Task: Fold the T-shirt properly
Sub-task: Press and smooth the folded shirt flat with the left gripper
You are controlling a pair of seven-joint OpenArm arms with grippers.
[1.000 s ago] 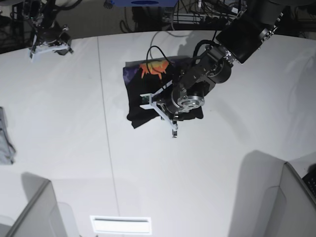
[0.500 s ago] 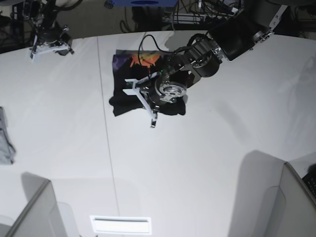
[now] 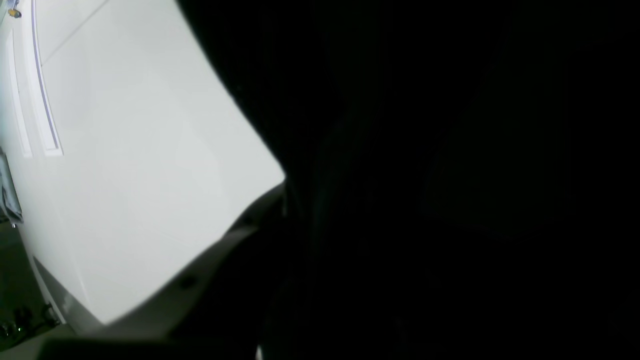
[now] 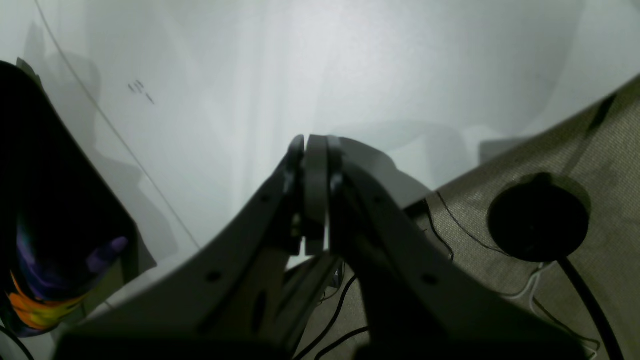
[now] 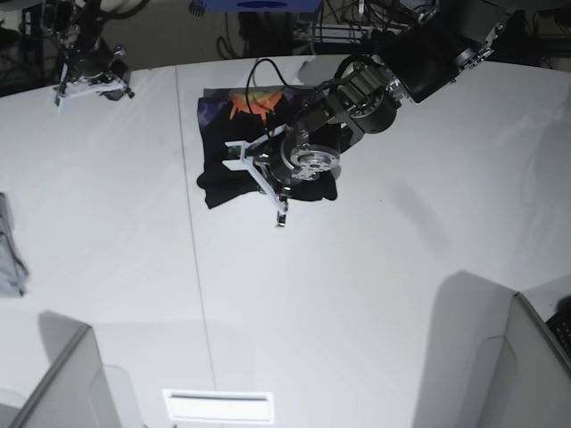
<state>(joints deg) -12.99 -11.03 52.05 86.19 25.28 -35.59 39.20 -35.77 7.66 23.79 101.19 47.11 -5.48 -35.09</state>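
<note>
The black T-shirt lies folded on the white table at the back centre, its orange print facing up at the far edge. My left gripper sits on the shirt's near edge, closed on the cloth. In the left wrist view black cloth fills most of the frame and hides the jaws. My right gripper is shut and empty over the table's far left corner. The right wrist view catches the T-shirt at its left edge.
A small grey cloth lies at the table's left edge. A seam runs front to back across the table. Grey partitions stand at the front left and front right. Cables lie behind the table.
The left arm has swung left and toward the back, and the T-shirt has slid along with it. Most of that shift came early. The right arm has stayed put.
</note>
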